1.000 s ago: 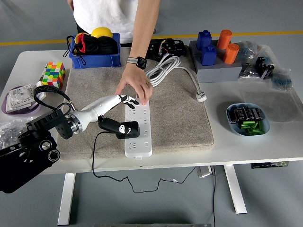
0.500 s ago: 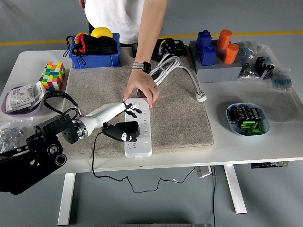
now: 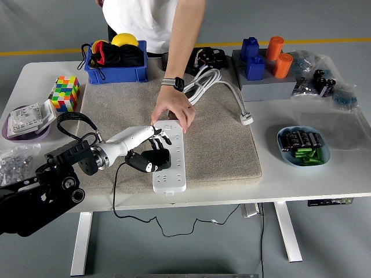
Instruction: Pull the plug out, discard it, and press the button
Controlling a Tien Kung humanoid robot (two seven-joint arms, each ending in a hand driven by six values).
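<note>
A white power strip (image 3: 174, 165) lies lengthwise on the grey mat (image 3: 220, 139). A black plug (image 3: 145, 162) with a black cable sits in the strip's near left side. My left hand (image 3: 160, 141), white forearm with black fingers, comes in from the left, and its fingers curl down onto the top of the plug. A person's hand (image 3: 174, 111), with a watch on the wrist, presses on the strip's far end. The strip's button is hidden under that hand. My right arm is out of the picture.
A blue bin (image 3: 116, 63) with a yellow ball stands at the back left, a colour cube (image 3: 65, 92) left of the mat. A coiled white cable (image 3: 203, 81) and its plug (image 3: 246, 119) lie on the mat's far right. A bowl of batteries (image 3: 303, 146) stands right.
My left hand has come down and towards me, from beside the person's fingers onto the black plug. The person's hand has settled on the strip's far end.
</note>
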